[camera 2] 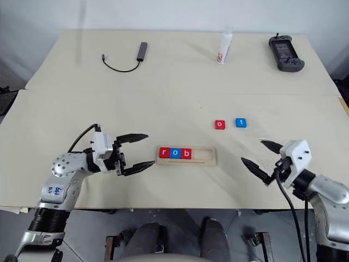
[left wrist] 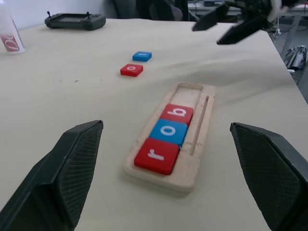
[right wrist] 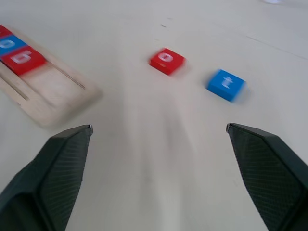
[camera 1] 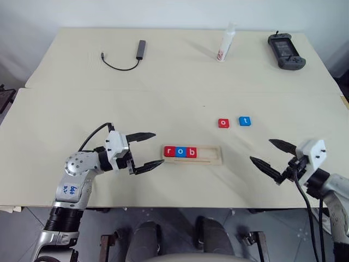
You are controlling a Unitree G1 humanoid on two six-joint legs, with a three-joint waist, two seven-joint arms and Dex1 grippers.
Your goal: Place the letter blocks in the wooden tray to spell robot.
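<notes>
While r, o, b fill wooden tray [camera 1: 212,159], red o block [camera 1: 223,123], blue t block [camera 1: 245,121] outside.

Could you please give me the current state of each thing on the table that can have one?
Pale-wood tray: holds three blocks, right part free.
Red r block: in tray.
Blue o block: in tray.
Red b block: in tray.
Red o block: loose on table.
Blue t block: loose on table.
Left gripper: open, empty.
Right gripper: open, empty.

Wooden tray [left wrist: 190,169] pale bare wood, matt; letter blocks [left wrist: 156,155] smooth glossy plastic; surface [camera 1: 163,98] matt cream.
</notes>
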